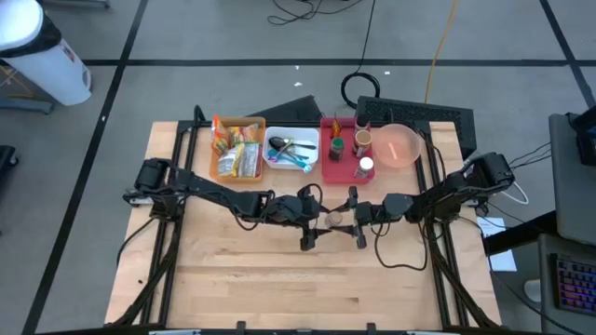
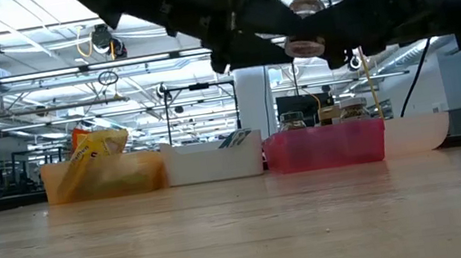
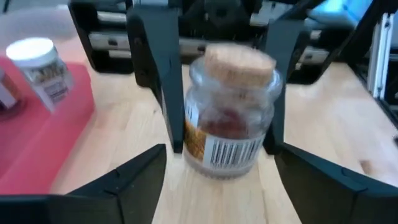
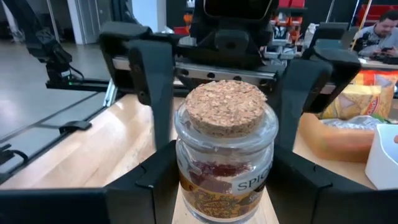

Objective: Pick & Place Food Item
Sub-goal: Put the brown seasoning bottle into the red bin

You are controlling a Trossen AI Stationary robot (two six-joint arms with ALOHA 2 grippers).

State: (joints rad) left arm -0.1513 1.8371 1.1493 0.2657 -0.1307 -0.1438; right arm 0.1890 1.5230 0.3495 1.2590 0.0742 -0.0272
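We see jar (image 4: 225, 152) held above tabletop centre, 6 o'clock of red bin (image 1: 340, 158). Right gripper (image 4: 225, 180) fingers clamped on jar body. Left gripper (image 3: 217, 165) fingers apart, flanking jar. Glass: rigid, slick, fragile; grip below shoulder, not cork. Label reads "SPIC"; barcode present.

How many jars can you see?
At least 5: a cork-topped spice jar between both pincers above the table, and at least four in the red bin. More may be hidden.

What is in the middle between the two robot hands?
A spice jar with a cork lid, held up off the table. The right tool grips it; the left tool stands open around it. Both wrist views show it.
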